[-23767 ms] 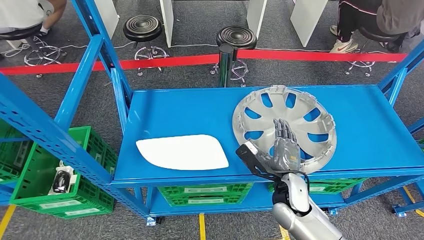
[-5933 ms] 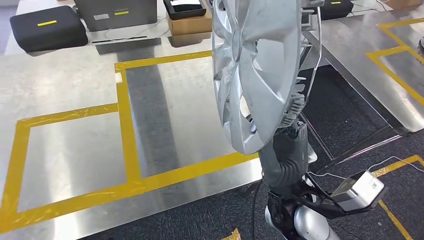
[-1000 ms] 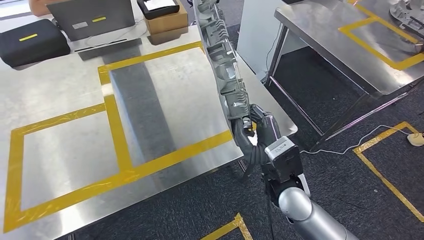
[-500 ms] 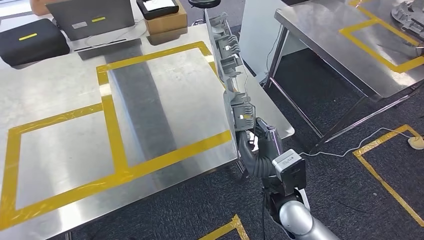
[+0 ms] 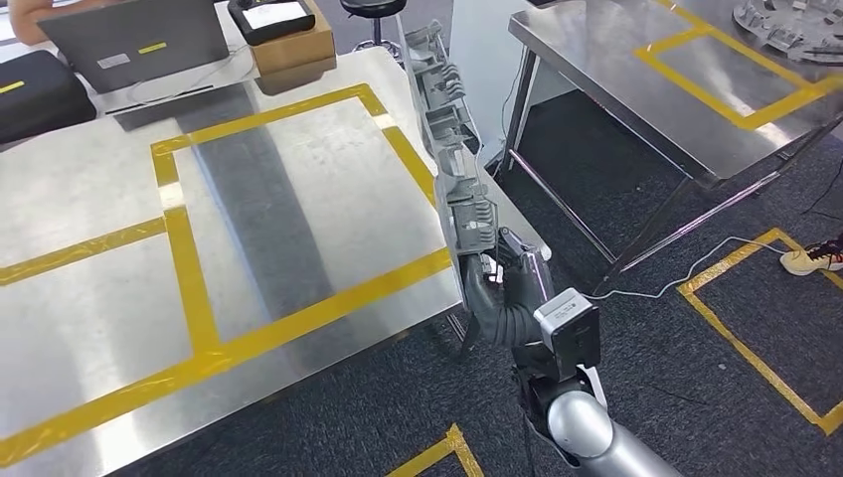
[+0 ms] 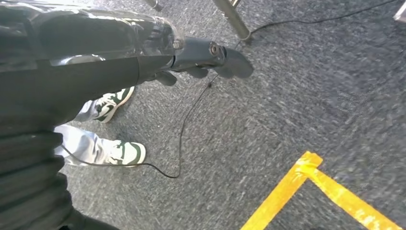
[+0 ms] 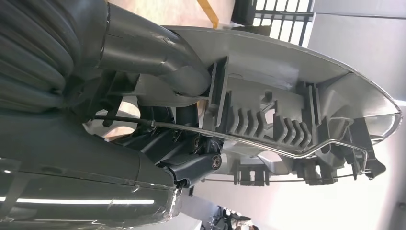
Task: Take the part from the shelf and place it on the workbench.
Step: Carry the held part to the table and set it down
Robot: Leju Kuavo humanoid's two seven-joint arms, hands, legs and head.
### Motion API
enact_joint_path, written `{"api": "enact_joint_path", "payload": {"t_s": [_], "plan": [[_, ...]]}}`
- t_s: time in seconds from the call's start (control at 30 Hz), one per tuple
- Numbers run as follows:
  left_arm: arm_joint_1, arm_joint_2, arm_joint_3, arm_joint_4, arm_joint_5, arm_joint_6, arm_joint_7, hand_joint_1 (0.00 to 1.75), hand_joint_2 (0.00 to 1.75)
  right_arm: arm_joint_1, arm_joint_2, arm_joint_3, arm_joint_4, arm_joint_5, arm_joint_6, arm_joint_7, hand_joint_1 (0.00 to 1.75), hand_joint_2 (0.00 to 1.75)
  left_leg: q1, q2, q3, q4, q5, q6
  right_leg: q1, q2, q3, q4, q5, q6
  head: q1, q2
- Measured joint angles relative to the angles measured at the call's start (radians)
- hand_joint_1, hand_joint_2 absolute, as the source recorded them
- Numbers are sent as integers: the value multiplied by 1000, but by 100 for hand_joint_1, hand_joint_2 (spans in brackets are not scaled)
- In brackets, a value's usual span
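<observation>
Hubcap (image 5: 449, 159): 1 silver wheel cover, held edge-on and upright over the right edge of the steel workbench (image 5: 298, 219), gripped at its lower rim by the right hand (image 5: 504, 288). Left hand (image 6: 210, 55) hangs over carpet, fingers apart, holding nothing. 2 sneakers (image 6: 117, 127) stand nearby.

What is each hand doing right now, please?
Left hand: hangs over the carpet, holding nothing; open or shut cannot be told.
Right hand: grips the wheel cover by its rim.
</observation>
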Motion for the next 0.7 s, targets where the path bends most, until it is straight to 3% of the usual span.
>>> {"api": "enact_joint_path", "payload": {"t_s": [0.1,0.17,0.23,0.27,0.3,0.37,0.43,0.47,0.57,0.6,0.7], "plan": [[1,-1,0,0,0,1,1,0,175,0,0,-1,-4,1,0,0,175,175,7,0,3,-7,5,8,-3,0,-5,18,-17,14,2,0],[0,0,1,0,1,3,4,0,175,1,-2,-3,-8,3,-2,2,175,175,12,1,7,-10,7,12,-11,0,-40,105,-69,32,13,0],[1,0,1,0,1,3,9,0,175,3,-4,-5,-13,8,-6,10,175,175,13,3,8,-9,6,12,-24,0,-98,231,-123,47,24,0],[2,0,1,0,1,3,11,0,175,5,-6,-6,-15,10,-7,16,175,175,14,3,8,-9,5,12,-29,-1,-116,267,-129,51,27,0],[3,0,1,0,1,3,13,0,175,6,-9,-7,-18,13,-8,22,175,175,16,4,9,-9,5,11,-32,-1,-118,268,-116,54,30,0],[3,0,1,0,-1,3,15,0,175,8,-14,-8,-24,17,-6,34,175,175,20,3,12,-9,2,7,-37,-1,-72,162,-45,56,34,0],[3,-1,1,0,-5,3,17,0,175,6,-19,-8,-29,28,-2,45,175,175,21,3,12,-10,1,-3,-35,0,-15,39,4,52,40,0],[3,-2,1,0,-6,3,18,0,175,5,-20,-8,-30,33,1,50,175,175,21,3,10,-11,3,-9,-33,0,-2,6,10,47,41,0],[3,-3,1,0,-10,2,18,0,175,3,-23,-7,-35,41,1,55,175,175,23,6,9,-17,5,-30,-29,-1,2,-14,8,27,39,0],[3,-4,1,0,-11,3,17,0,175,3,-23,-7,-36,39,0,55,175,175,22,7,10,-16,1,-31,-28,-2,5,-20,10,23,37,0],[3,-4,2,0,-13,3,17,0,175,5,-24,-7,-36,31,0,58,175,175,17,9,19,-27,3,4,-24,-2,12,-29,10,28,22,0]]}}
